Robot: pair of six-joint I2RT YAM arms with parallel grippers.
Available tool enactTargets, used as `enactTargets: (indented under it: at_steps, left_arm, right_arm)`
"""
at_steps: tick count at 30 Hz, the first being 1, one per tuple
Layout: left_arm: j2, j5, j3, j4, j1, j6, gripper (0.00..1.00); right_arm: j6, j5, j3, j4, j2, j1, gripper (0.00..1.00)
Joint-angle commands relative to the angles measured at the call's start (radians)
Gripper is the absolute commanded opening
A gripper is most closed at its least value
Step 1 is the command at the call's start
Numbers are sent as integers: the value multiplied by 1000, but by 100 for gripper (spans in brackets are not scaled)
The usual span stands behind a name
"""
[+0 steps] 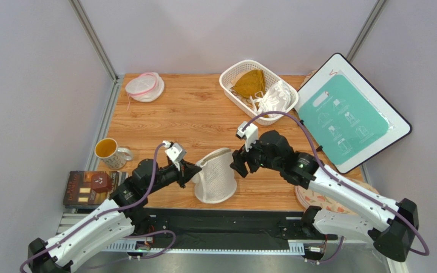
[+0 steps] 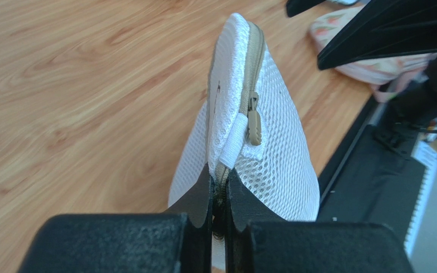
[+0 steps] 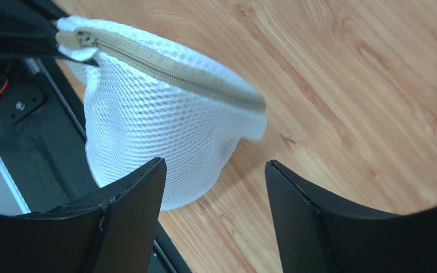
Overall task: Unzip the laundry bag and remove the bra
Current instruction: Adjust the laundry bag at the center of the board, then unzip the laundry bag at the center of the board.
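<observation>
Well, the main risk we see is at the pinch. Our left gripper has its jaws clamped on only a thin fold of seam at the left end of the zipper. A tug along the zip could drag that fold out, and the light laundry bag could lift or tip instead of opening. The puller is small, hangs flat against the mesh beside a white fabric tab, and sits just beyond the left fingertips. Our right gripper is at the bag's right side, its jaws wide apart and holding nothing. To reach the puller it would have to close in tight quarters, where it may catch mesh instead or knock the left fingers.

The bag stands on the wooden table close to the near edge, between the two grippers. It is white honeycomb mesh with a tan zipper along its top ridge, closed as far as we can see. The bra does not show through the mesh, so we cannot tell where it lies inside.
</observation>
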State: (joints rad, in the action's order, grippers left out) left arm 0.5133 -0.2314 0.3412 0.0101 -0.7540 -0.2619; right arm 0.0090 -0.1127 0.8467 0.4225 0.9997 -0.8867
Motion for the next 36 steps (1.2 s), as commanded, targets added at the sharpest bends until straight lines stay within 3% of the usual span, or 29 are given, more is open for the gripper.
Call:
enactTargets:
  at_steps: [1,3,9,15,28,36]
  left_arm:
    - [48,321,64,108,-73,75,0]
    - [83,406,85,134,-90,78,0]
    - [135,484,116,148,-116,78,0]
    - [234,570,157,154,-194,101,0]
    - [245,546,148,117,-274,-16,0]
    - [228,575,156,128,-295,-43,0]
  right_arm:
    - [259,151,91,-1,88,-20,68]
    - [333,200,84,-43,89,-67,66]
    - [469,318,118,-97,145,-198,64]
    - [581,366,175,-172,263,-247,62]
    - [657,447,146,-315,324,-253,61]
    - [672,470,135,-307,366,-255,53]
